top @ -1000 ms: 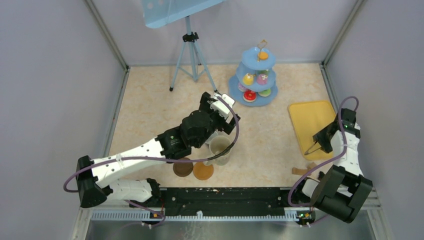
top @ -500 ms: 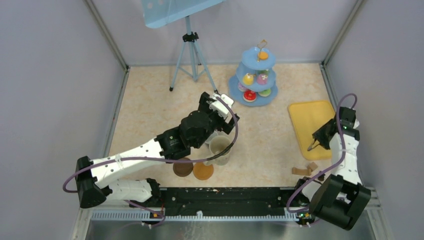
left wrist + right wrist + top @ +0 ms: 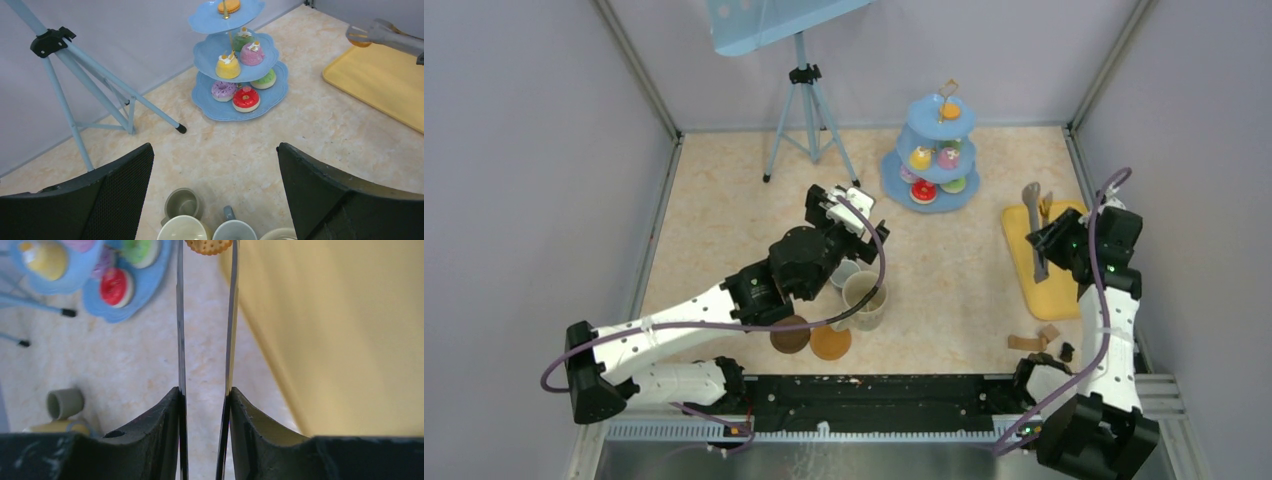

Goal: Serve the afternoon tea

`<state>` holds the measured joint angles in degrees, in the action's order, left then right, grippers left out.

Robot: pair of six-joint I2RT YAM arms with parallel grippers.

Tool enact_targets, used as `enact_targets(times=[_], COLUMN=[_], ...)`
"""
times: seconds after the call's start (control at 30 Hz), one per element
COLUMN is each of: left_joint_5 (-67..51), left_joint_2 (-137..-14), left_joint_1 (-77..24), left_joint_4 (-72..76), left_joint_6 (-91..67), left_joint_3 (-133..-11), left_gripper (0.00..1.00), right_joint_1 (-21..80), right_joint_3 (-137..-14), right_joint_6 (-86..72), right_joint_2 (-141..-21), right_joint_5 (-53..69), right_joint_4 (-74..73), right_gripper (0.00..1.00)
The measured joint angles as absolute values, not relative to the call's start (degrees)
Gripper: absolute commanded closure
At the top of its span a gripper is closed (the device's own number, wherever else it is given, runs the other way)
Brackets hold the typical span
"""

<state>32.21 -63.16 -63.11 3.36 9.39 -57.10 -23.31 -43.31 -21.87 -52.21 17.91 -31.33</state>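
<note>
The light-blue cake stand [image 3: 936, 155] stands at the back with small toy cakes [image 3: 246, 97] on its tiers. My right gripper [image 3: 1054, 243] is shut on the metal tongs [image 3: 180, 330] over the yellow tray. The tongs pinch an orange biscuit cake [image 3: 208, 245] at their tip, pointing toward the stand [image 3: 125, 295]. My left gripper [image 3: 215, 150] hangs wide open and holds nothing, high above the cluster of mugs. Below it are a small grey mug [image 3: 182, 204], a yellow mug [image 3: 182, 230] and another grey mug [image 3: 235, 232]. The large cream mug [image 3: 865, 298] stands beside two brown coasters [image 3: 810, 339].
A light-blue tripod [image 3: 804, 110] stands at the back left, holding a blue board. The flat yellow tray [image 3: 1056, 275] lies at the right. Small brown pieces [image 3: 1034, 340] lie near the front right. Grey walls close in the table on three sides.
My right arm has risen and swung toward the tray's far end with the tongs, which now stick out toward the stand. My left arm has drawn back slightly to the left, still open.
</note>
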Motion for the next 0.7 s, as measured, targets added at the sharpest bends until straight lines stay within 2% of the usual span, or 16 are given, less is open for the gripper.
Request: enact_targets(times=[0.2, 0.43, 0.7], left_joint_5=[34.09, 34.63, 35.05], left_joint_2=[-62.50, -62.50, -62.54], left_joint_1=[-63.11, -63.11, -63.11], left_joint_4=[5.04, 6.09, 6.07], left_joint_6=[10.04, 10.68, 10.87], left_joint_3=[-56.25, -55.92, -55.92], left_gripper=[0.01, 0.01, 0.01], right_joint_1=[-7.75, 9.69, 15.92], right_joint_3=[-49.12, -63.51, -71.18], right_joint_6=[-22.76, -24.03, -24.08], right_joint_2=[-52.99, -61.89, -73.76], right_joint_5=[24.99, 24.38, 17.32], right_joint_4=[-24.73, -17.58, -16.40], right_gripper=[0.91, 0.91, 0.91])
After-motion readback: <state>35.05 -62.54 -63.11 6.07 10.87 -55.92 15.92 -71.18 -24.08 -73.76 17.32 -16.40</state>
